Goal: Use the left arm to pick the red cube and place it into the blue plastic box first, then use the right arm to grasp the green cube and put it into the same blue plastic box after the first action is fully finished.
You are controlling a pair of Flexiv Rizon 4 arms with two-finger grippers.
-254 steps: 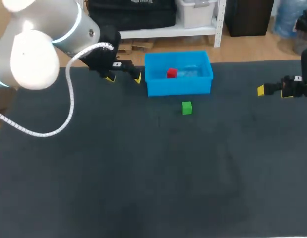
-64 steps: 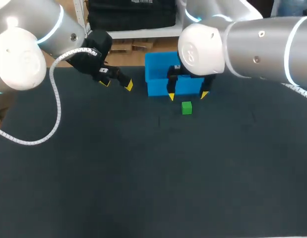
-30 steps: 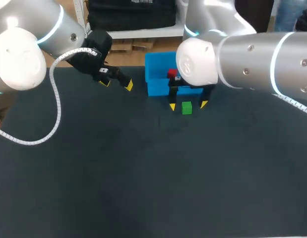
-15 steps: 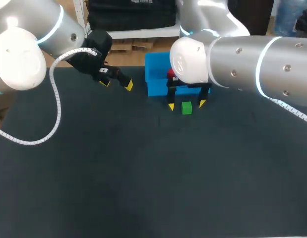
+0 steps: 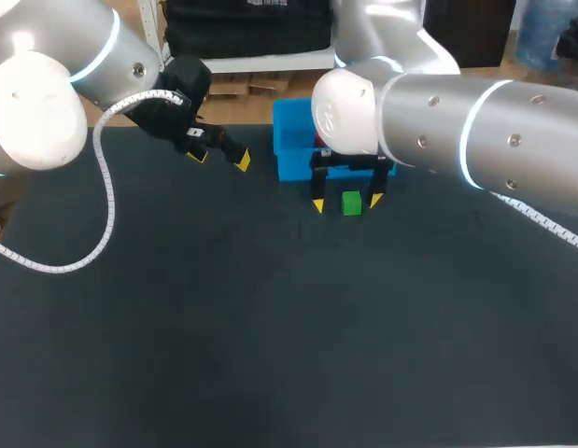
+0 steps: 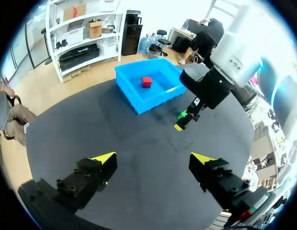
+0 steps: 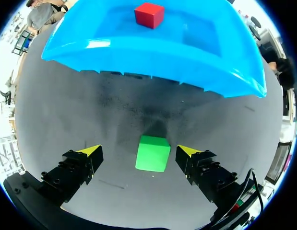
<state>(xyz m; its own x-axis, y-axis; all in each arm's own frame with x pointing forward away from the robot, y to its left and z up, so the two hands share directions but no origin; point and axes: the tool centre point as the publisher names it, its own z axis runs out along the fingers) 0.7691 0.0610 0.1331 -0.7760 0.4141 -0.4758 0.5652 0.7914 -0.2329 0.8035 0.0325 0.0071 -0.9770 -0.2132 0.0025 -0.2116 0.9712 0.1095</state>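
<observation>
1. Green cube (image 7: pixel 153 153) sits untouched between your right gripper's (image 7: pixel 138 150) spread fingers.
2. Red cube (image 7: pixel 149 14) lies in the blue plastic box (image 7: pixel 138 52), at the green cube's 12 o'clock.
3. Your left gripper (image 5: pixel 219 159) gapes empty at the box's 9 o'clock.

In the head view the right arm (image 5: pixel 438 112) covers much of the blue plastic box (image 5: pixel 290 166) and nearly hides the red cube (image 7: pixel 149 15), while in the left wrist view the green cube (image 6: pixel 182 115) is a sliver behind that arm's jaws.
</observation>
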